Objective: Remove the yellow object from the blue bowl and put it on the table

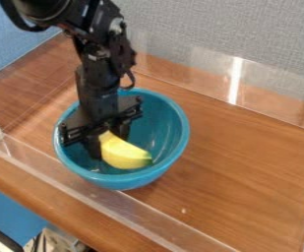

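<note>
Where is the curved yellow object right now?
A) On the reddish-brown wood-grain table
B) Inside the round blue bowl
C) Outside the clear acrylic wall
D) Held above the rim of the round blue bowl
B: the curved yellow object lies inside the round blue bowl, below its rim.

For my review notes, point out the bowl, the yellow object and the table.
Bowl (174,164): camera view, inner wall at its right side.
Yellow object (127,154): camera view, middle of its visible body.
Table (240,162): camera view, bare wood right of the bowl.
</note>
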Robot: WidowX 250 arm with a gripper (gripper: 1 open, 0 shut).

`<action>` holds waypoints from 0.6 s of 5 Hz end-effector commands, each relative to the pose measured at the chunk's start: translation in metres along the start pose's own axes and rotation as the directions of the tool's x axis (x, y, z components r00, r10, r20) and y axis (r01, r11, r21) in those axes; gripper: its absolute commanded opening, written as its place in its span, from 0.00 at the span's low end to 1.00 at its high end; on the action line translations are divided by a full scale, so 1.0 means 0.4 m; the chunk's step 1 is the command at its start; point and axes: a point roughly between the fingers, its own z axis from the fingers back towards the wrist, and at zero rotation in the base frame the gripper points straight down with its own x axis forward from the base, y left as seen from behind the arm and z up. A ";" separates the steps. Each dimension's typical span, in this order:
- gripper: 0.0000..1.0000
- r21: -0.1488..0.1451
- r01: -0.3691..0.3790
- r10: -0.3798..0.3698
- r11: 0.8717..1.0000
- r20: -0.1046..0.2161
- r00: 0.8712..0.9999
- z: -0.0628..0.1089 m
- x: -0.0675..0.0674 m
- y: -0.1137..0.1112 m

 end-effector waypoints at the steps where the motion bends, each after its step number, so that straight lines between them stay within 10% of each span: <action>1: 0.00 -0.030 -0.059 0.059 0.998 0.024 0.998 0.036 0.025 -0.014; 3: 0.00 -0.021 -0.143 0.144 0.989 0.016 0.990 0.078 0.028 -0.014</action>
